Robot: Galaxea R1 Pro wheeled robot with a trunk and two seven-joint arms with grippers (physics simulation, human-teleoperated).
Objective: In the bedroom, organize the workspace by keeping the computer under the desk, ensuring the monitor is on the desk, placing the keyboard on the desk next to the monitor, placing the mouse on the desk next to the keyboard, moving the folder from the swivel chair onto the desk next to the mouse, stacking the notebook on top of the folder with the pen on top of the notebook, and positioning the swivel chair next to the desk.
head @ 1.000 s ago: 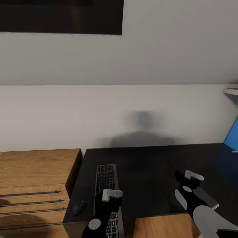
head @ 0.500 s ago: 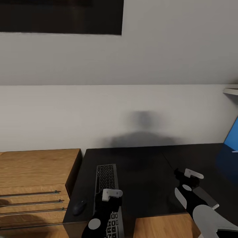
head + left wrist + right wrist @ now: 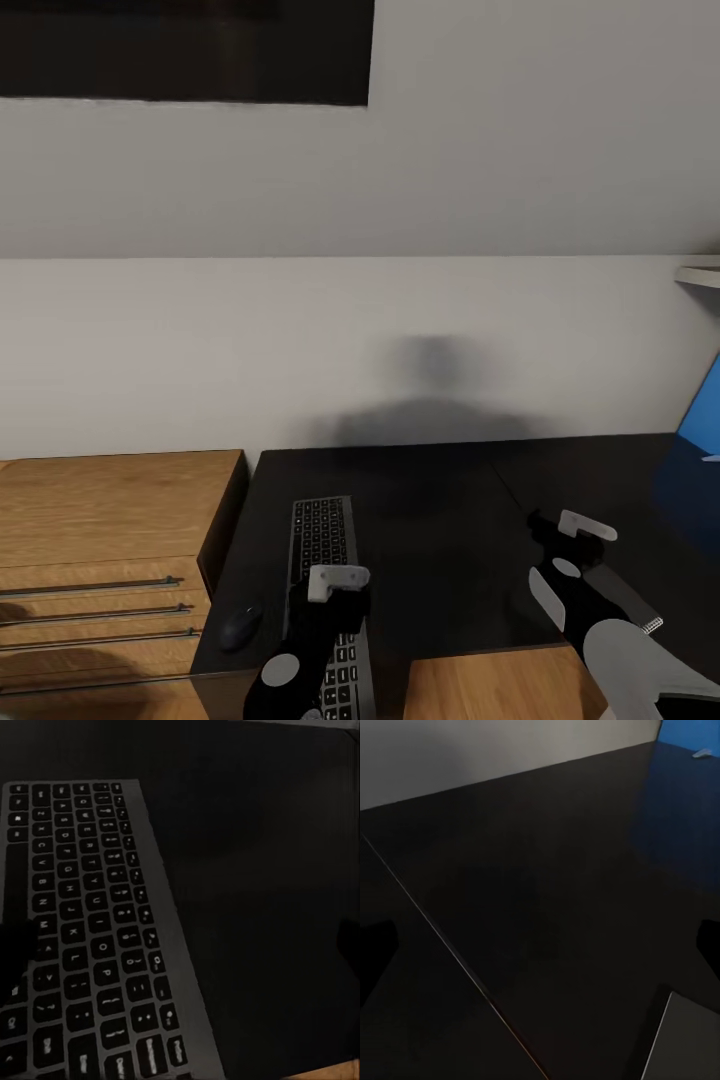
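Head view: keyboard (image 3: 322,560) lying on the black desk (image 3: 450,520), mouse (image 3: 240,626) just beside it near the dresser (image 3: 100,540). Left gripper (image 3: 338,582) over the keyboard's near half, nudged slightly versus half a second ago; right gripper (image 3: 580,528) unchanged above the desk. Blue panel (image 3: 702,410) at the far right.

Left wrist view: keyboard (image 3: 82,945) flat, fingertips at both edges, spread apart, nothing held. Probably keyboard placement finishing.

Right wrist view: desk with a flat dark grey object at the lower right, fingertips apart, empty.
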